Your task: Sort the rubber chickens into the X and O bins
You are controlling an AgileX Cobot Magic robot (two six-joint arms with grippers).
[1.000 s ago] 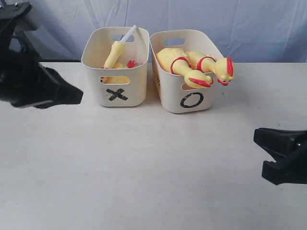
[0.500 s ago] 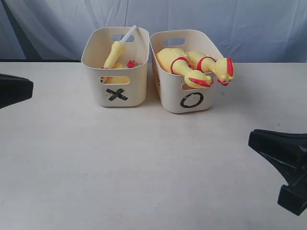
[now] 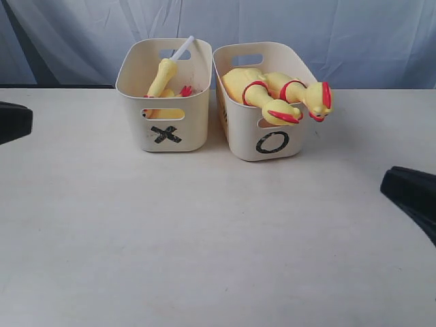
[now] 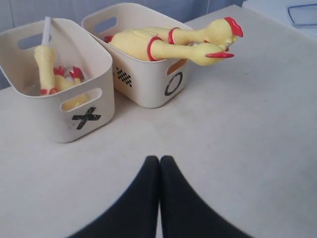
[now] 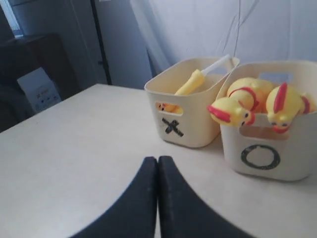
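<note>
Two cream bins stand side by side at the back of the table. The X bin (image 3: 163,129) holds slim yellow chickens (image 3: 163,78), one neck sticking up. Fat chickens (image 3: 272,95) fill the O bin (image 3: 269,139), and their heads hang over its front rim. The same bins show as X bin (image 4: 64,116) and O bin (image 4: 158,87), and as X bin (image 5: 185,129) and O bin (image 5: 270,153). My left gripper (image 4: 159,159) is shut and empty, well short of the bins. My right gripper (image 5: 158,160) is likewise shut on nothing.
The pale table (image 3: 204,231) stretches in front of the bins. A wrinkled blue-grey cloth (image 3: 340,34) hangs behind. A white stick (image 3: 182,48) leans out of the X bin. Both arms show only as dark shapes at the side edges, left arm (image 3: 10,121) and right arm (image 3: 415,194).
Both arms have drawn back toward the edges of the exterior view: the left arm went from beside the X bin to the far left, and the right arm slid off to the right.
</note>
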